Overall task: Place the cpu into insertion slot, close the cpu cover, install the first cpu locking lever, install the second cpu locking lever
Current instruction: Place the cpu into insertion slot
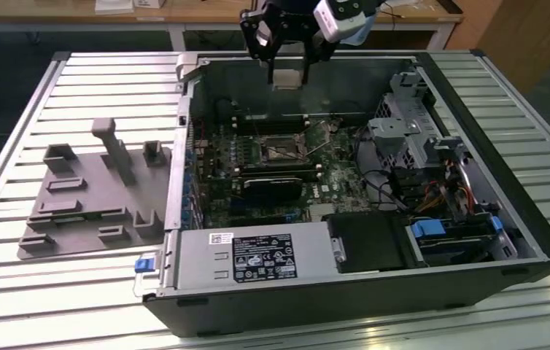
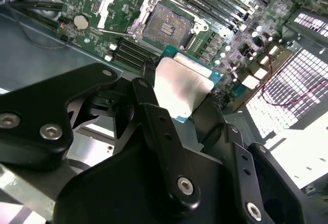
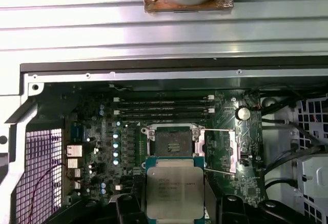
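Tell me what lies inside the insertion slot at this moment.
Nothing: the slot shows its bare dark centre, with the cover open beside it. The cpu hangs in the pincer, apart from it. No part of its centre is covered.

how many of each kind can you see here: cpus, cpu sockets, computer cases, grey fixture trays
cpu: 1
insertion slot: 1
computer case: 1
grey fixture tray: 1
total: 4
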`<state>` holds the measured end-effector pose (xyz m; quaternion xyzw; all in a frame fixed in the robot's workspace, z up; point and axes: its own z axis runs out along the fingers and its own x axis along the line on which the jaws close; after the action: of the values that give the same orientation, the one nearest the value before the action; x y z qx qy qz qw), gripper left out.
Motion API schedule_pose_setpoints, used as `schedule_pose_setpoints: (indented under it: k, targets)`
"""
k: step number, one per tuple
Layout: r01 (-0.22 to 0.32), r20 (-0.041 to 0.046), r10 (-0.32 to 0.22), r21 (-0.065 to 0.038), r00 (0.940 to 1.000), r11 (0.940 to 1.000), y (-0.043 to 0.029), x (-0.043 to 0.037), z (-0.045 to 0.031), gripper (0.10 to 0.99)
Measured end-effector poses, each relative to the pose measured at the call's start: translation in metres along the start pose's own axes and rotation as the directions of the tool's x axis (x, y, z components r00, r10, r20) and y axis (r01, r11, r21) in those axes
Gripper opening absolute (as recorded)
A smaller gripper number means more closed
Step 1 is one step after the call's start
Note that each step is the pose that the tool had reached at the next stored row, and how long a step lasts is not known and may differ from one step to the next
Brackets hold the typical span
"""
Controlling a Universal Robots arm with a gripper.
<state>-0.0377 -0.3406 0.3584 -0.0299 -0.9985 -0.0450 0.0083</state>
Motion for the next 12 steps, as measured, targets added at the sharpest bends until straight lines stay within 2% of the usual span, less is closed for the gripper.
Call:
schedule_pose_setpoints:
  k: [3, 6, 9, 12]
  targets:
    - [-0.053, 0.0047, 0.053, -0.001, 0.9986, 0.9986, -0.0003, -0.0001, 0.0035, 0.537]
    - [-0.107, 0.0095, 0.107, -0.003, 0.9942, 0.9942, -0.0006, -0.0001, 0.0069, 0.537]
    - [-0.162, 0.0143, 0.162, -0.004, 0.9868, 0.9869, -0.0010, -0.0002, 0.0107, 0.537]
    - [-0.215, 0.0188, 0.215, -0.006, 0.9765, 0.9767, -0.0013, -0.0003, 0.0143, 0.537]
